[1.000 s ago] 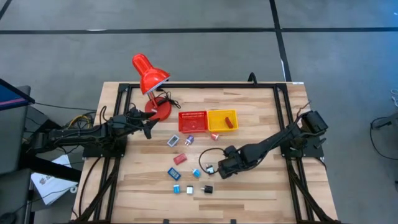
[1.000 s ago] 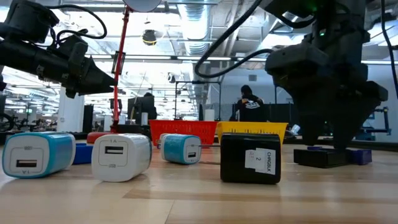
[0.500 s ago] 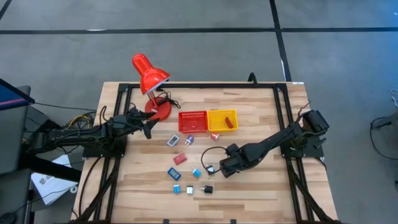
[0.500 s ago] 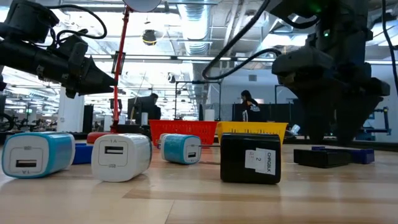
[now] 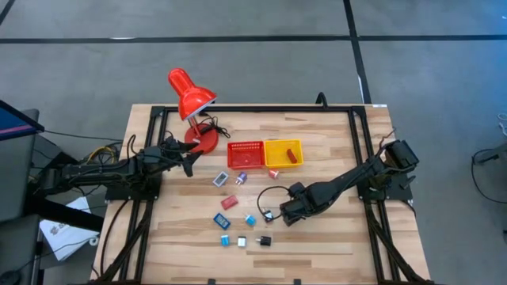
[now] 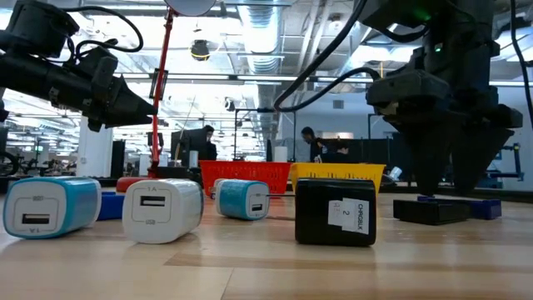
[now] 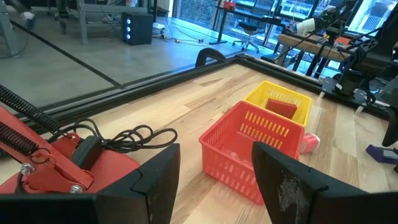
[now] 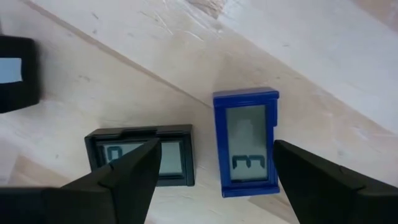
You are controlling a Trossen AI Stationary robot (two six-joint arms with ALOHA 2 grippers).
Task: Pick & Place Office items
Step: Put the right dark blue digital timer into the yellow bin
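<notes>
From above, the right arm reached low across the tabletop (image 5: 333, 229) toward its middle, its right claw (image 5: 279, 214) hanging over two small pieces beside a scatter of red, blue and cyan office items (image 5: 238, 222). The left arm lay stretched along the left side, the left claw (image 5: 188, 162) just beside the red desk lamp (image 5: 192, 107).

At table height, the right claw (image 6: 441, 187) pointed straight down over a flat black piece (image 6: 426, 211).

The left wrist view showed its fingers (image 7: 158, 177) apart with nothing between them, facing the red mesh basket (image 7: 261, 146) and the yellow mesh basket (image 7: 280, 102).

The right wrist view showed its fingers (image 8: 134, 174) spread wide, bracketing a black display clip (image 8: 140, 155) and a blue display clip (image 8: 247, 143) lying side by side, neither gripped.
</notes>
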